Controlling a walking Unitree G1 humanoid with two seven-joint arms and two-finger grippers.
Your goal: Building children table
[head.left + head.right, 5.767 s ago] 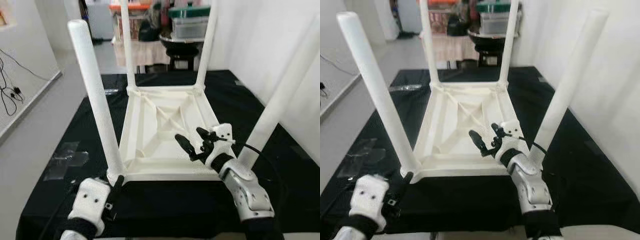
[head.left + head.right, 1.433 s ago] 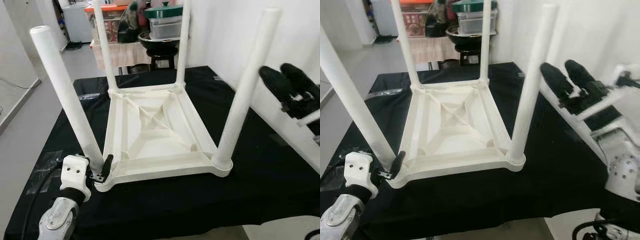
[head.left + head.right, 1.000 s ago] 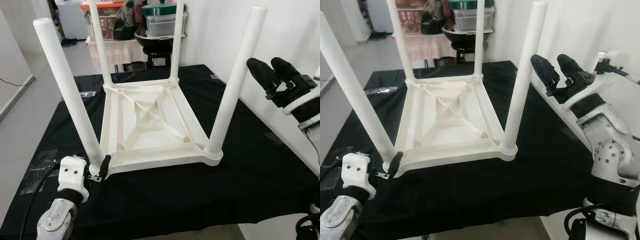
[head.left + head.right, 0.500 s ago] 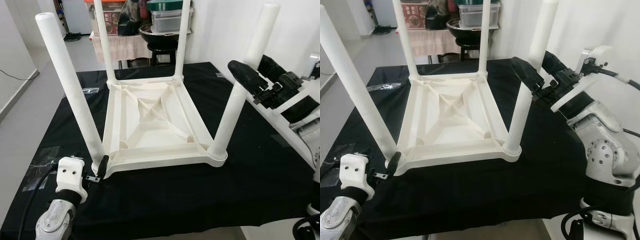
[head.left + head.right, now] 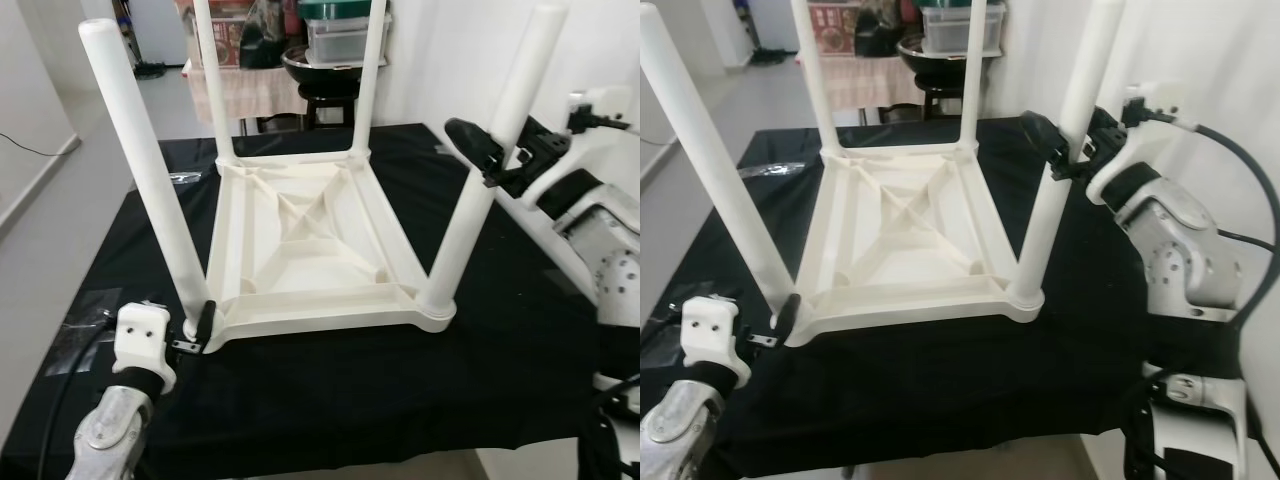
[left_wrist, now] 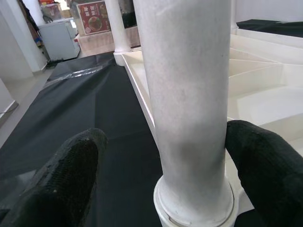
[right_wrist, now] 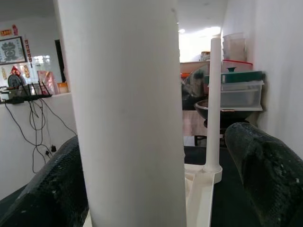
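A white children's table [image 5: 300, 250] lies upside down on a black cloth [image 5: 330, 400], with all of its legs pointing up. My left gripper [image 5: 195, 322] is low at the base of the near-left leg [image 5: 145, 170]. In the left wrist view that leg [image 6: 189, 94] stands between the open fingers [image 6: 71, 175], one pad touching it and the other a little apart. My right gripper [image 5: 505, 140] is open around the upper part of the near-right leg [image 5: 470, 220], a finger on each side. In the right wrist view the same leg [image 7: 128, 118] stands between the fingers [image 7: 265, 175].
A white wall [image 5: 600, 50] runs close along the right side. Behind the cloth stand a stool with a dark bowl [image 5: 325, 65] and stacked plastic boxes [image 5: 340, 25]. Clear tape [image 5: 85, 320] lies on the cloth's left edge, with bare floor [image 5: 40, 200] beyond it.
My right gripper has swung in from the right and now straddles the near-right leg. My left gripper stays at the base of the near-left leg. The camera has shifted slightly.
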